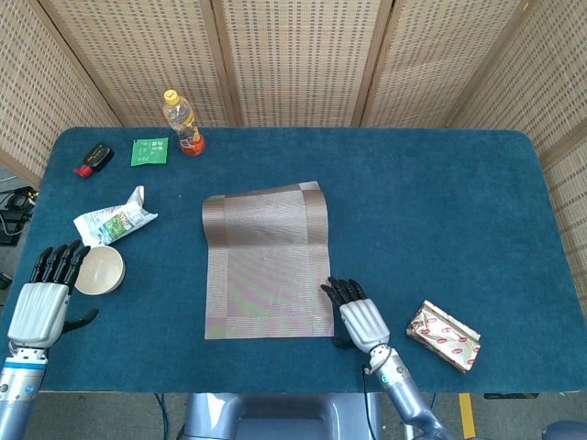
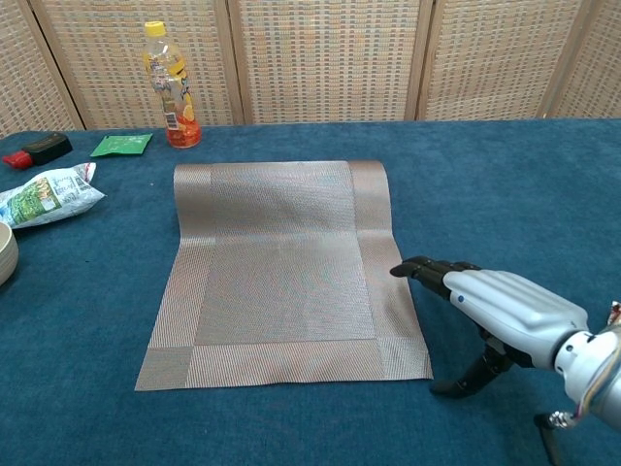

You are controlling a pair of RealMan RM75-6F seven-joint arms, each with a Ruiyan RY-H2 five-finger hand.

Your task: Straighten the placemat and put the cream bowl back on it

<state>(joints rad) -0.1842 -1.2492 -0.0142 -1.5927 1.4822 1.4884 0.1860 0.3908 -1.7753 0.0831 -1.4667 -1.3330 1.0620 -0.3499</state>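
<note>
A grey-brown woven placemat (image 1: 267, 264) (image 2: 283, 270) lies mid-table, slightly askew, its far end curled up. The cream bowl (image 1: 99, 269) (image 2: 4, 252) stands on the cloth to the mat's left, off the mat. My left hand (image 1: 42, 300) hovers just left of the bowl, fingers apart, holding nothing. My right hand (image 1: 358, 315) (image 2: 495, 303) is open and flat at the mat's near right corner, its fingertips (image 2: 412, 267) at the mat's right edge.
The blue cloth table (image 1: 440, 211) also carries a crumpled snack bag (image 1: 115, 220), an orange-drink bottle (image 1: 183, 122), a green packet (image 1: 149, 150) and a red-black object (image 1: 94, 158) at the far left. A wrapped packet (image 1: 444, 335) lies right of my right hand. Wicker screens stand behind.
</note>
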